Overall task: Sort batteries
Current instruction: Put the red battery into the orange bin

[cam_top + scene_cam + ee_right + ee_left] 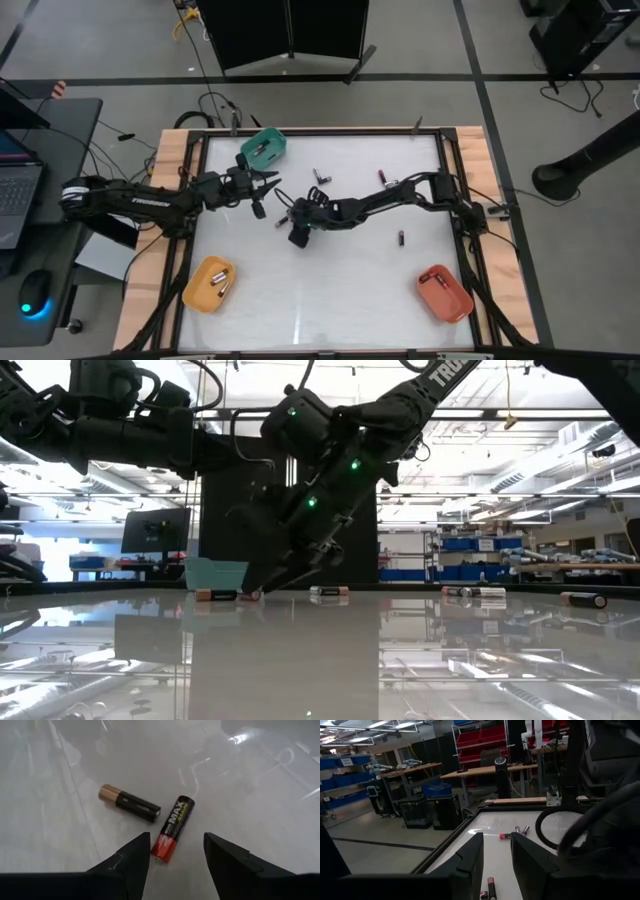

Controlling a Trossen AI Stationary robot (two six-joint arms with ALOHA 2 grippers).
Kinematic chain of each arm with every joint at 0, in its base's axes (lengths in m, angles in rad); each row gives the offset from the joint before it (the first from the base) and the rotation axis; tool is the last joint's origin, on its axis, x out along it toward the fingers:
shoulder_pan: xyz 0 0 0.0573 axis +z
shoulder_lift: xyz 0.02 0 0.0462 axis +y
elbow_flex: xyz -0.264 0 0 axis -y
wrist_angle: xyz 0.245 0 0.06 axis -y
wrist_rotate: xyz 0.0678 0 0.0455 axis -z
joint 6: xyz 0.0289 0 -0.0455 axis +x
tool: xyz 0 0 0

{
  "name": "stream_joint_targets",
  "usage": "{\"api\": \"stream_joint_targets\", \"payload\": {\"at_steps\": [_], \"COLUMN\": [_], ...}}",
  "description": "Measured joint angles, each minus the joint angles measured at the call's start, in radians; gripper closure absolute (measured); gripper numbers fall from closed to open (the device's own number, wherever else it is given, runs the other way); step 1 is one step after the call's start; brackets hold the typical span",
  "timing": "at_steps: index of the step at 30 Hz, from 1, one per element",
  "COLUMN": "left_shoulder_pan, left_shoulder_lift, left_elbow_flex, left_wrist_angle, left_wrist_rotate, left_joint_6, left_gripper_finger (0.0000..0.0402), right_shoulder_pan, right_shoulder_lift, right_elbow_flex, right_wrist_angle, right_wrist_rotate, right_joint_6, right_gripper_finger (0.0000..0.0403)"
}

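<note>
The middle of the white table [330,290] and its lower part in the high view are bare, so a gripper could pass there between the orange bin [208,284] at lower left and the red bin [444,293] at lower right. Near the top, the green bin [265,149] and loose batteries [321,177] lie in the way. Both arms reach into the upper middle, with the left gripper [268,194] near the right gripper [288,213], so little room is left there.

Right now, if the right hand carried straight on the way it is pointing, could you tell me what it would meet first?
Most likely the red-ended battery: it lies on the table just ahead of the open right hand, roughly in line with the gap. The gold-capped battery sits beside it, off that line. Depth is hard to judge.
</note>
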Motion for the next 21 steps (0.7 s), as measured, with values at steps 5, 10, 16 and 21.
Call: {"api": "stream_joint_targets", "payload": {"at_steps": [5,10,16,21], "left_shoulder_pan": [0.0,0.0,0.0,0.0], "left_shoulder_lift": [0.0,0.0,0.0,0.0], "left_elbow_flex": [0.0,0.0,0.0,0.0], "left_wrist_angle": [-0.006,-0.007,-0.01,-0.016], "left_wrist_rotate": [0.0,0.002,0.002,0.005], "left_joint_6": [0.0,0.0,0.0,0.0], "left_gripper_finger": [0.0296,0.0296,0.0296,0.0296], "right_shoulder_pan": [-0.008,-0.009,-0.011,-0.012], "right_shoulder_lift": [0.032,0.036,0.009,-0.066], "right_elbow_flex": [0.002,0.003,0.002,-0.005], "right_wrist_angle": [0.028,0.029,-0.026,-0.194], "right_wrist_rotate": [0.008,0.014,0.013,0.026], "right_joint_6": [-0.008,-0.02,-0.083,-0.098], "right_gripper_finger": [0.0218,0.0257,0.0342,0.0342]}}
